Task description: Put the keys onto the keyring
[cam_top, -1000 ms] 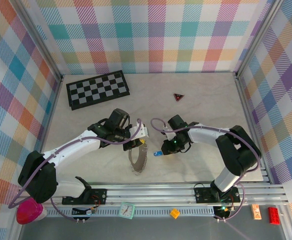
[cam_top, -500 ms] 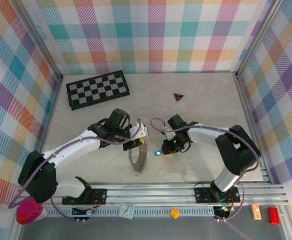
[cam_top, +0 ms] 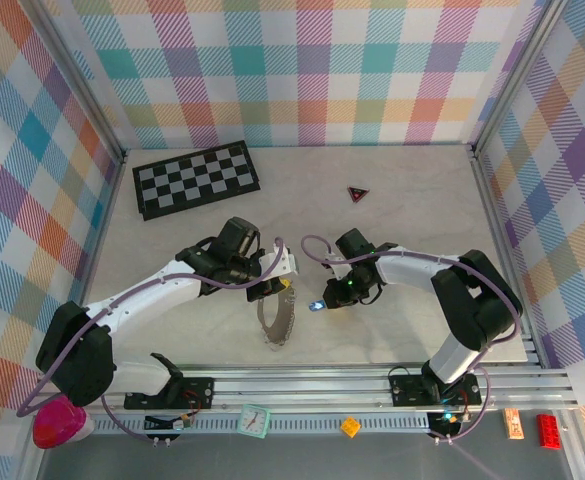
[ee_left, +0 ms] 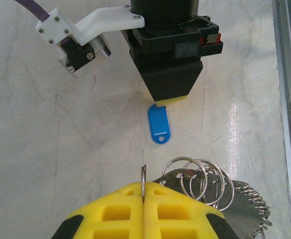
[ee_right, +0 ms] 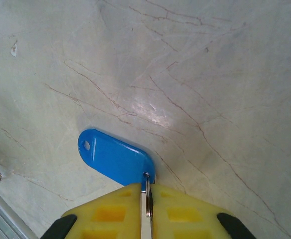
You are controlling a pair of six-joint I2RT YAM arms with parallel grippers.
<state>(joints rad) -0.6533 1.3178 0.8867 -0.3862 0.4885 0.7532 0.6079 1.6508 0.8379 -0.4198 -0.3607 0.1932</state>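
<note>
Keyring (cam_top: 277,320) apparently clamped in left pincer (ee_left: 144,191); right pincer (ee_right: 146,191) closing on blue key (ee_right: 116,160)

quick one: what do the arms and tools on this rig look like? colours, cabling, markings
The left arm and right arm have white link shells with black joint housings, and a purple cable loops alongside each. The left tool and right tool are black with yellow pads moulded in square recesses. A white screwed bracket sits on the right wrist.

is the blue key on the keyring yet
No, the blue key lies on the table between the right gripper's fingers, apart from the keyring pinched in the left gripper.
</note>
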